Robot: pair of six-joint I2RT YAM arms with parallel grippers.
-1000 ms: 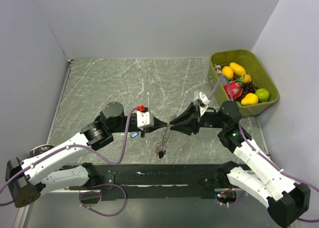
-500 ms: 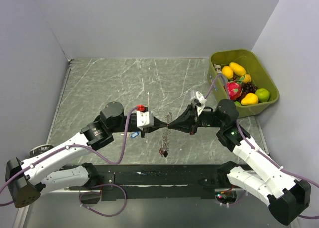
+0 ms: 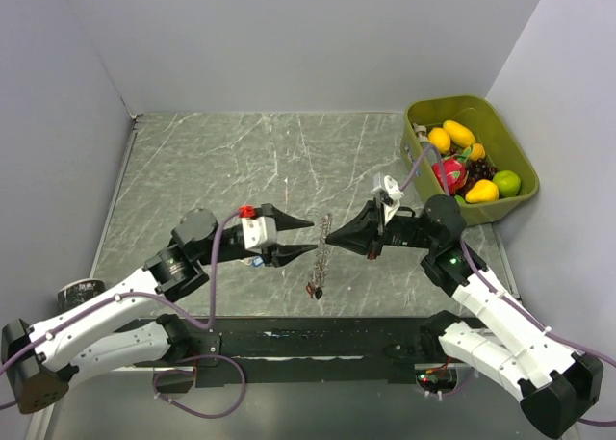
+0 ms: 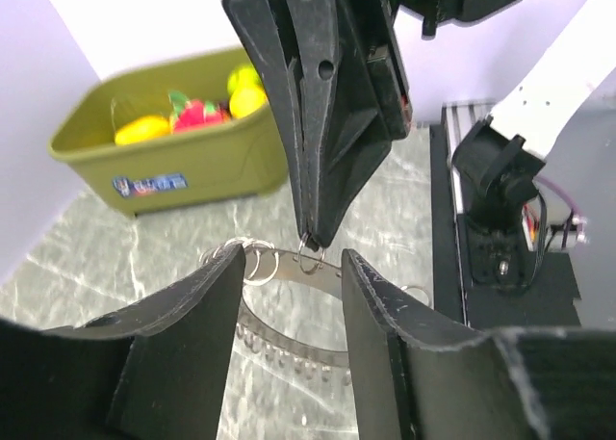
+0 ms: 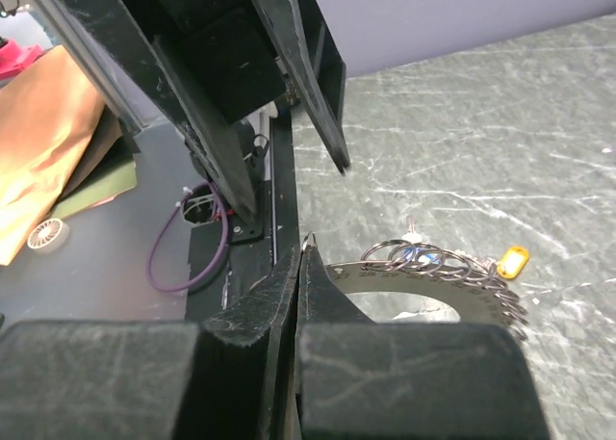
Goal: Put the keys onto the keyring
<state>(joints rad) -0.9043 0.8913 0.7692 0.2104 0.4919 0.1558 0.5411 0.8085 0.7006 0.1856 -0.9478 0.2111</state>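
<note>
The keyring point(image 3: 322, 255), a flat grey metal band with small wire rings on it, hangs over the table from my right gripper point(image 3: 329, 236), which is shut on one small ring at its top. A red-tagged key point(image 3: 313, 291) dangles at its lower end. My left gripper point(image 3: 314, 238) stands open just left of the ring, touching nothing. In the left wrist view the band point(image 4: 293, 349) shows between my open fingers point(image 4: 192, 334). In the right wrist view the shut gripper point(image 5: 304, 252) holds the band point(image 5: 424, 278), and a yellow-tagged key point(image 5: 512, 260) lies on the table beyond it. A blue-tagged key point(image 3: 258, 261) lies under the left gripper.
An olive bin point(image 3: 510, 137) full of coloured fruit stands at the back right, against the right wall. The black base rail point(image 3: 318, 339) runs along the near edge. Grey walls close in the marble table on three sides.
My left gripper has opened, let go of the keyring and drawn back to the left. My right gripper has shut on the ring's top, and the keyring now hangs from it alone.
</note>
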